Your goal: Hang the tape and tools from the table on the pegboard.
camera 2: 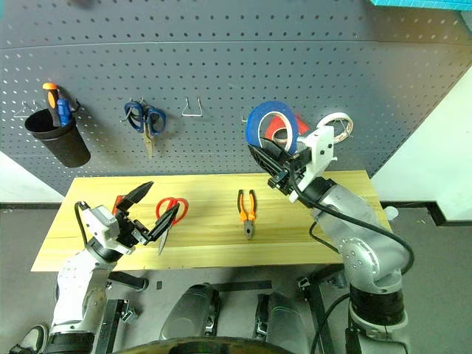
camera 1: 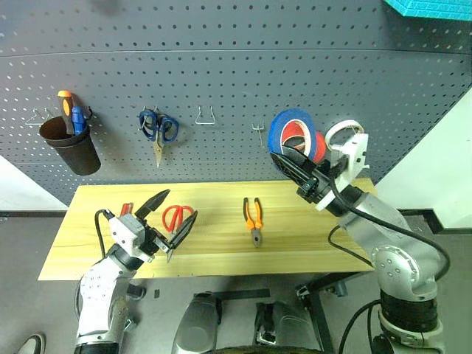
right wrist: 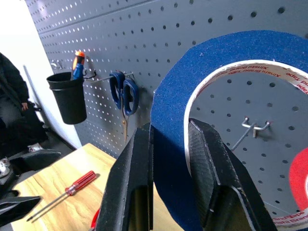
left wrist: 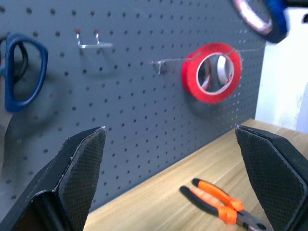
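Note:
My right gripper [camera 1: 282, 160] is shut on the blue tape [camera 1: 289, 125], holding it upright in the air in front of the pegboard [camera 1: 221, 66]; the right wrist view shows its fingers [right wrist: 139, 163] pinching the ring's wall [right wrist: 226, 57]. Red-handled scissors [camera 1: 174, 218] lie on the wooden table [camera 1: 310, 232], with my left gripper [camera 1: 181, 204] open well above them. Left of that gripper, a red-handled screwdriver [right wrist: 79, 184] lies on the table. Orange-and-black pliers [camera 1: 253, 216] lie mid-table.
A red-orange roll [left wrist: 211, 72] and a white roll [camera 1: 341, 133] hang on the board behind the blue tape. Blue scissors [camera 1: 158, 127] and a black cup [camera 1: 71, 145] with tool handles hang left. Three hooks [camera 1: 205, 116] [camera 1: 257, 128] are bare. A person [right wrist: 12, 103] sits at the side.

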{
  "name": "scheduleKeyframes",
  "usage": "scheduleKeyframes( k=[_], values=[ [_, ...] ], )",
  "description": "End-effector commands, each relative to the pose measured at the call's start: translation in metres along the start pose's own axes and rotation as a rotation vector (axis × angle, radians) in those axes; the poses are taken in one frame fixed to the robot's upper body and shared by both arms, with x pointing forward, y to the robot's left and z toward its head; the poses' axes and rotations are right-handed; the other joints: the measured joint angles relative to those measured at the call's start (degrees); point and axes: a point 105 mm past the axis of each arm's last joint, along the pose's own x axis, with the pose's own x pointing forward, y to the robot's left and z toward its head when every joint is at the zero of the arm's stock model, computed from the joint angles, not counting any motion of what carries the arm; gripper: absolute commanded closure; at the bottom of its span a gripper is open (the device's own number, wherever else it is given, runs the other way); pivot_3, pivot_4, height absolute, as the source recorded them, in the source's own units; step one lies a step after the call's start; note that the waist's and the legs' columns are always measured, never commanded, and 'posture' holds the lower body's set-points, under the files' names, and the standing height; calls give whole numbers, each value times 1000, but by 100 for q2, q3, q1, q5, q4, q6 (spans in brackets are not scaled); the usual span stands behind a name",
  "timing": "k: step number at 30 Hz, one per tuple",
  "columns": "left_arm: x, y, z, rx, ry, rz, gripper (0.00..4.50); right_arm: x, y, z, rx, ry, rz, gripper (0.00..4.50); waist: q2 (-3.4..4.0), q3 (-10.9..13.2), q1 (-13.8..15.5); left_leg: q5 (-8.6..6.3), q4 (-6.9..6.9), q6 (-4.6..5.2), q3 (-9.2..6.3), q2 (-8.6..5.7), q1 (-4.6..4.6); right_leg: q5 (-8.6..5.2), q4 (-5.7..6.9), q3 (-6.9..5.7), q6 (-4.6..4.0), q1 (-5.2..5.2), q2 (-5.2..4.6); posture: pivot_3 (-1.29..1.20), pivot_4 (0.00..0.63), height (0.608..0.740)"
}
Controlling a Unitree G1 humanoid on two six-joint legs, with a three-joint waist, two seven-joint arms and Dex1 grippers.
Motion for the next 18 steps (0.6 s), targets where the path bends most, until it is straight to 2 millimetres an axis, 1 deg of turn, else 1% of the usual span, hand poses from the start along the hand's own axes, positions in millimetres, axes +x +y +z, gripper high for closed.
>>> scheduleKeyframes(
  k=[1,5,7,11,14,18],
  values=[
    [-5,-9,8,-1,-21,-33,0,8,-4,11,-47,-52,-22,3832,-1,-9,-2,0,0,0,0,0,4,0,0,1,1,3,0,348,61,676],
    [-8,-13,8,-6,-10,-35,0,15,-12,7,-57,-50,-50,3832,-2,-12,46,0,1,0,-1,0,33,0,0,1,1,29,1,359,61,676],
    [-7,-12,7,-5,-4,-28,0,18,-15,6,-62,-49,-63,3834,2,-25,117,0,1,0,0,1,42,0,1,1,1,35,2,360,61,676],
    [-4,-12,6,-6,-3,-23,0,26,-19,-2,-62,-34,-86,3834,2,-34,159,0,1,0,-1,2,45,0,3,1,0,37,5,360,67,676],
    [-1,-12,6,-5,-4,-24,0,29,-17,-8,-50,-24,-87,3835,2,-35,168,0,1,0,0,2,42,0,2,1,-1,36,4,361,70,676],
    [0,-11,6,-3,1,-23,0,30,-5,-24,-19,15,-67,3835,2,-35,167,0,1,1,0,2,40,1,1,1,0,35,2,363,73,676]
  ],
)
